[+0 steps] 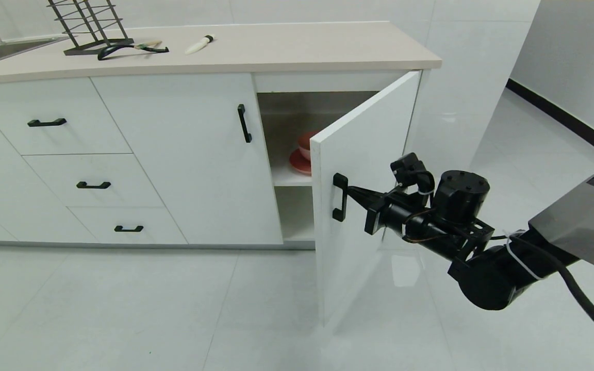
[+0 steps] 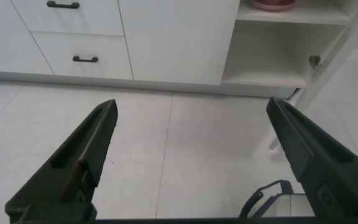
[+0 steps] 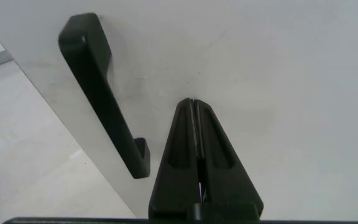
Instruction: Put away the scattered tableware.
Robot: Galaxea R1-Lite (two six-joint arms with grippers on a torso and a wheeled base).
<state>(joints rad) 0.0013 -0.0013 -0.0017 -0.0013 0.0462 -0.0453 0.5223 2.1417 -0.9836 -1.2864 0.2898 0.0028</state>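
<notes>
In the head view the right gripper, fingers pressed together, has its tips just beside the handle of the open door; beyond it a bowl sits on a plate on the shelf, and a knife lies far off on the counter. The left wrist view has the left gripper spread wide above the floor. In the right wrist view the closed tips sit at the door, the handle just beside them.

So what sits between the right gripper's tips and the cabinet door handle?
Nothing but bare white door panel separates the shut right gripper from the black handle, plainest in the right wrist view.
</notes>
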